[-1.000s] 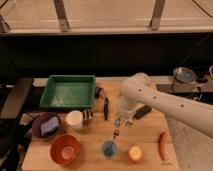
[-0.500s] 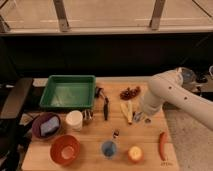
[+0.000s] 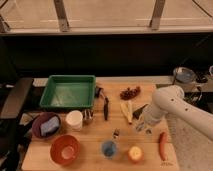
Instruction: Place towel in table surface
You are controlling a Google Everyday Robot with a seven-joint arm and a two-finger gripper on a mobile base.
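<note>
The table surface [image 3: 95, 137] is a light tan wooden top carrying many items. My white arm [image 3: 172, 105] reaches in from the right. Its gripper [image 3: 142, 125] hangs low over the right part of the table, just right of the yellow banana [image 3: 127, 111] and just left of and behind the red chili [image 3: 162, 145]. I cannot make out the pale grey-blue towel. A small pale patch shows right at the gripper's end, and I cannot tell whether that is the cloth. The small blue cup [image 3: 109, 148] stands near the front edge, left of the gripper.
A green tray [image 3: 67, 91] sits at the back left. A purple bowl with a blue pad [image 3: 46, 125], a white cup [image 3: 74, 120] and an orange bowl [image 3: 65, 149] stand at the left. Grapes [image 3: 130, 92], a black utensil [image 3: 106, 107] and an orange fruit [image 3: 135, 153] lie mid-table.
The arm has swung to the right, from above the blue cup at mid-table towards the table's right side. The gripper now sits right of the banana.
</note>
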